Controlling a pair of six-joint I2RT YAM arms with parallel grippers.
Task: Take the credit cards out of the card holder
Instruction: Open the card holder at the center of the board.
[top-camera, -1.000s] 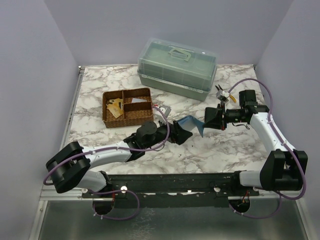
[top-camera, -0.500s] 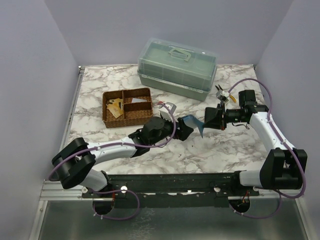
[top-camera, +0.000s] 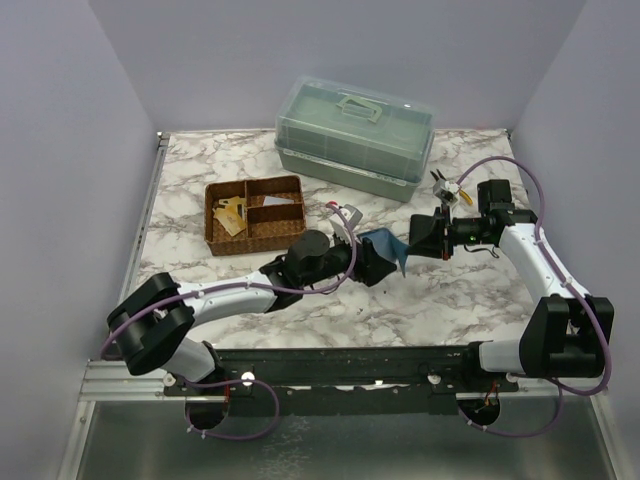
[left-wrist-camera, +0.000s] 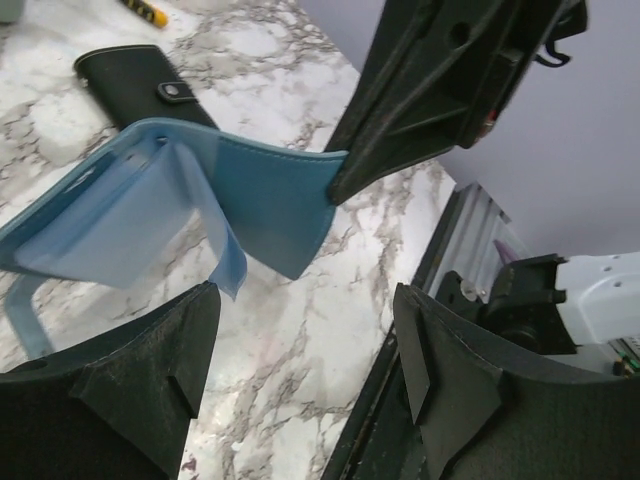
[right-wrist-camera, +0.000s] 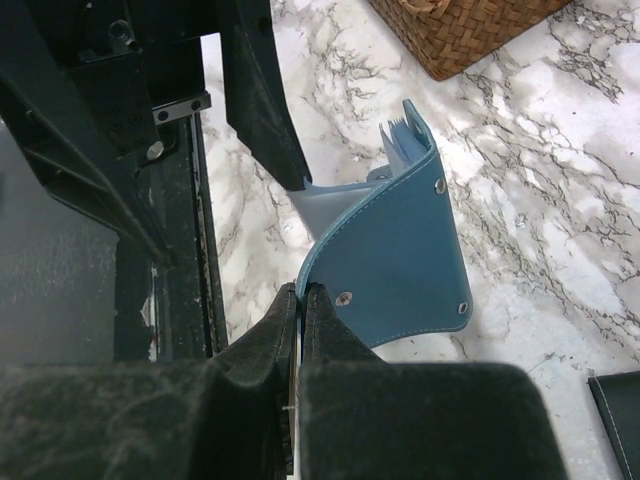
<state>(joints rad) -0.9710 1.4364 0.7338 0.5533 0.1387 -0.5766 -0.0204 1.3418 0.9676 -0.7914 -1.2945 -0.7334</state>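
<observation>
The teal-blue card holder hangs open above the table's middle, and my right gripper is shut on one cover's edge. In the right wrist view the jaws pinch that cover; lighter blue pockets stick out beyond it. My left gripper is open and empty, close against the holder's left side. In the left wrist view its fingers spread just below the open holder. No card shows in the pockets. Tan cards lie in the basket's left compartment.
A wicker basket with compartments stands left of centre. A green lidded box stands at the back. A black snap wallet lies on the marble beyond the holder. A yellow-handled tool lies near the right arm.
My left gripper has moved right and forward, up to the card holder's left side. The right arm and the holder have stayed in place.
</observation>
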